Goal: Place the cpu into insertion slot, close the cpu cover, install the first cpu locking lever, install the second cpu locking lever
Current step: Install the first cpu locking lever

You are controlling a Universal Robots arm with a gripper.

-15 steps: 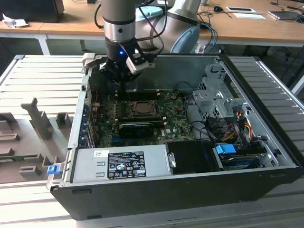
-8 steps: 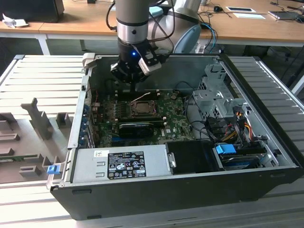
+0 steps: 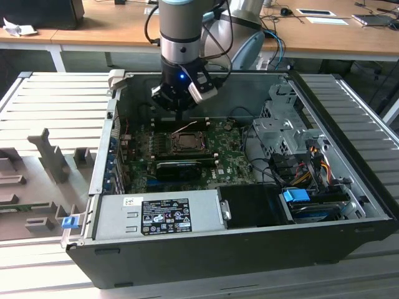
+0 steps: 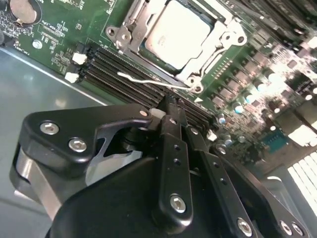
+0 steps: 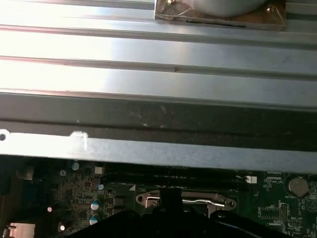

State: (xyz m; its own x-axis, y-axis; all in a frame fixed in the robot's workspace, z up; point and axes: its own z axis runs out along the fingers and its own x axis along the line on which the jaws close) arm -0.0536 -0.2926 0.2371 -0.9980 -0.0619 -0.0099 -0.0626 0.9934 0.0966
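While the tool (image 4: 171,111) hangs just above the memory slots (image 4: 129,79) with its fingers pressed together and nothing between them, the cpu (image 4: 178,29) already lies in the insertion slot (image 4: 210,49) beyond, the cpu cover (image 4: 136,22) apparently down around it. A thin locking lever (image 4: 148,81) lies loose between; a tip arriving off line could slide off it or scrape the green board (image 4: 59,29).

cpu (image 4: 177,30) corner cut off by frame edge, tool (image 4: 171,106) tips hidden
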